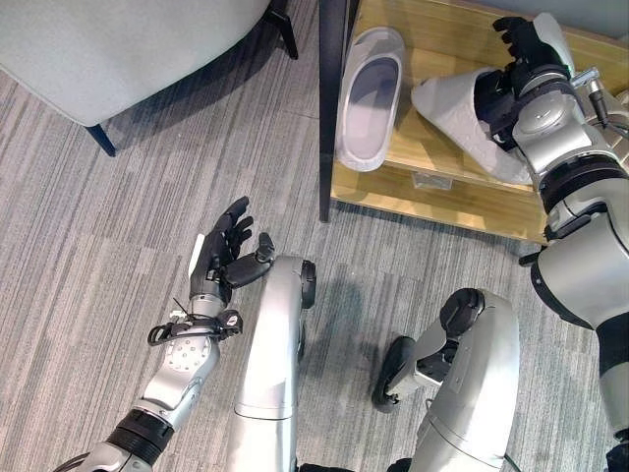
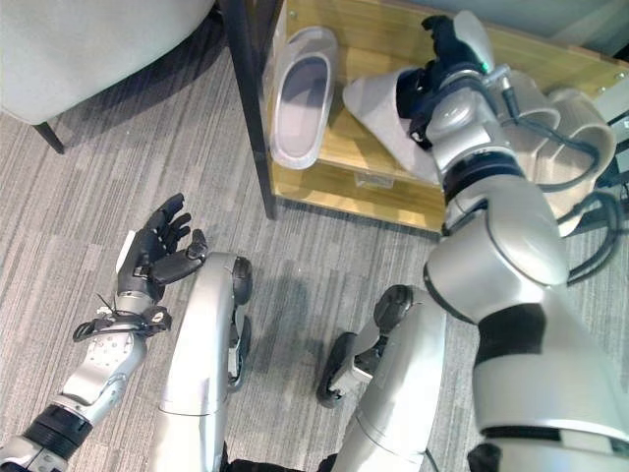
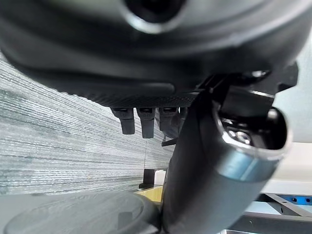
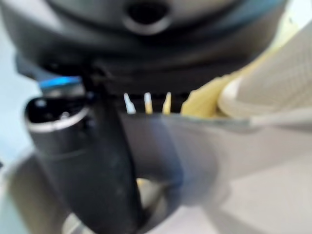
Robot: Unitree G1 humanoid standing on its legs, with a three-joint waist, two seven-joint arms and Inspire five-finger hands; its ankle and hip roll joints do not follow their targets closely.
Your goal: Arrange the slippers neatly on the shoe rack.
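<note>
A pale grey slipper [image 1: 369, 98] lies flat on the wooden shoe rack's [image 1: 442, 197] shelf, close to its black corner post. To its right a second grey slipper [image 1: 454, 113] is tilted over the shelf with its toe pointing toward the first. My right hand [image 1: 518, 44] is open at its rear end. In the right wrist view the thumb [image 4: 97, 161] reaches into the slipper's [image 4: 273, 87] opening, and the other fingers lie past its wall. My left hand [image 1: 226, 246] hovers over the carpet left of the rack, open with nothing in it.
A grey upholstered seat [image 1: 118, 49] on dark legs stands at the back left. The rack's black post [image 1: 324, 108] separates the shelf from the striped grey carpet [image 1: 98, 246].
</note>
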